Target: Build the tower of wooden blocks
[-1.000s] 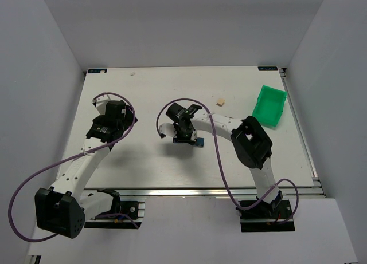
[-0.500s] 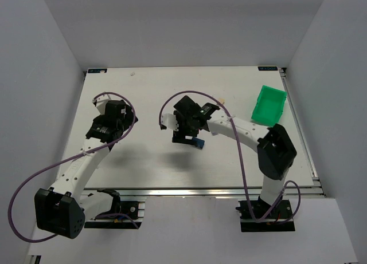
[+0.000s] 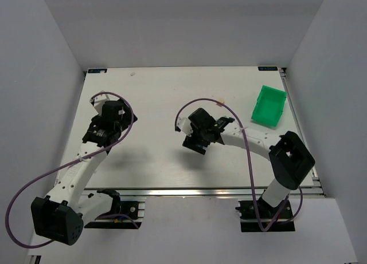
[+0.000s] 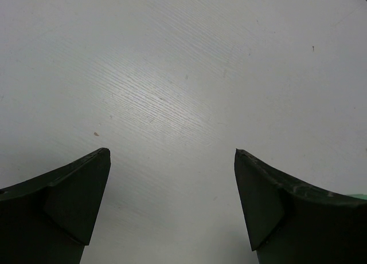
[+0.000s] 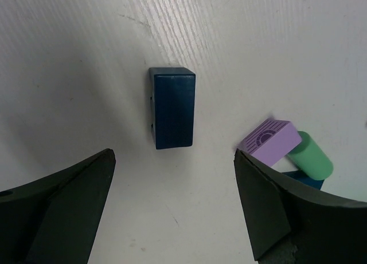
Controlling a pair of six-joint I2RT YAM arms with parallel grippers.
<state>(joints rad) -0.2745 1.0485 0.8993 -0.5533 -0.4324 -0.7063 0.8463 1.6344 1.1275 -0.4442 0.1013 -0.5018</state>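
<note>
White worktop (image 5: pixel 63 40) held the blue block (image 5: pixel 172 108); my right tool (image 5: pixel 173 161) had just spread apart, releasing it, not yet stacked.

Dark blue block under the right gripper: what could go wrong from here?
The right gripper hangs open over the dark blue block; closing off-centre could twist or tip it. The lilac block sits tilted against the mint green cylinder, close to the gripper, so a sideways move might scatter them. The blue block also sits apart from those pieces, so stacking probably needs another careful carry.
</note>
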